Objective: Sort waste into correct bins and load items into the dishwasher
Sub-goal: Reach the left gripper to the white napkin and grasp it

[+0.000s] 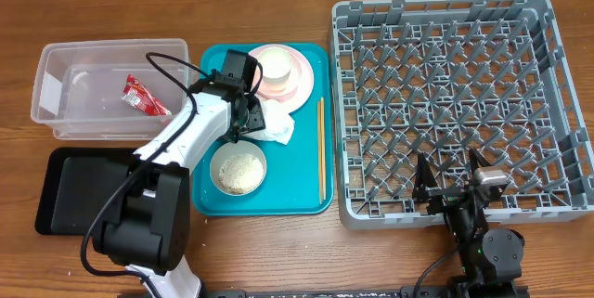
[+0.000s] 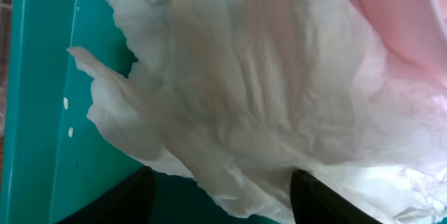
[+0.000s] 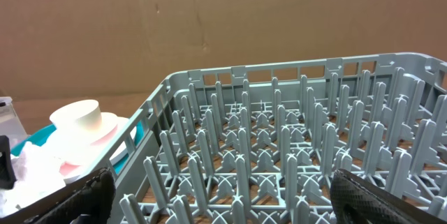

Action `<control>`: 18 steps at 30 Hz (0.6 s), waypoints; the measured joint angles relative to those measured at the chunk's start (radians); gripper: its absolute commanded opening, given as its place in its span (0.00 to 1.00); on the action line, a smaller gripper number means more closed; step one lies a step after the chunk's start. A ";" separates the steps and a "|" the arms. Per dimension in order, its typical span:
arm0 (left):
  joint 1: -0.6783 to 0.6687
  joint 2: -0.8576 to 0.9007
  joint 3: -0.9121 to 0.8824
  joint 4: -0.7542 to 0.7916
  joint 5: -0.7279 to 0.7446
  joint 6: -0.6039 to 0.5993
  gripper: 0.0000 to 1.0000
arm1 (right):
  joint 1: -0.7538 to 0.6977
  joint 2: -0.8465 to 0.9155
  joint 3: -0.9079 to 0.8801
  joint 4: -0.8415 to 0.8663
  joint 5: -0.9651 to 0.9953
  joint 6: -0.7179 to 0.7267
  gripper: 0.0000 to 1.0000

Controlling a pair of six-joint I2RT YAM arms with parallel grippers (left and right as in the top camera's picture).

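The crumpled napkin [image 1: 272,123] lies on the teal tray [image 1: 302,200], against the pink plate [image 1: 302,89]. The left end effector [image 2: 227,206] hangs directly over it, fingers apart, clamped on nothing. The right end effector [image 3: 223,196] is wide apart, empty, at the dish rack [image 3: 279,147]. Expect a light, soft, compressible item. Pinch a raised central fold, since thin edges may tear or slip.

My left arm [image 1: 181,140] stretches forward with the wrist tipped down, and the left gripper [image 2: 220,206] has its dark fingers [image 2: 122,203] parted. My right arm [image 1: 475,233] sits folded low, and the right gripper [image 3: 223,199] has its fingers [image 3: 87,195] spread wide.
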 measured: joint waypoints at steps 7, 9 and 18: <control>0.000 0.000 -0.002 0.001 0.000 -0.001 0.58 | 0.000 0.000 0.000 0.000 0.000 0.000 1.00; 0.000 0.002 -0.002 0.001 0.000 -0.001 0.57 | 0.000 0.000 0.000 0.000 0.000 0.000 1.00; 0.000 0.055 -0.008 0.021 0.000 -0.002 0.37 | 0.000 0.000 0.000 0.000 0.000 0.000 1.00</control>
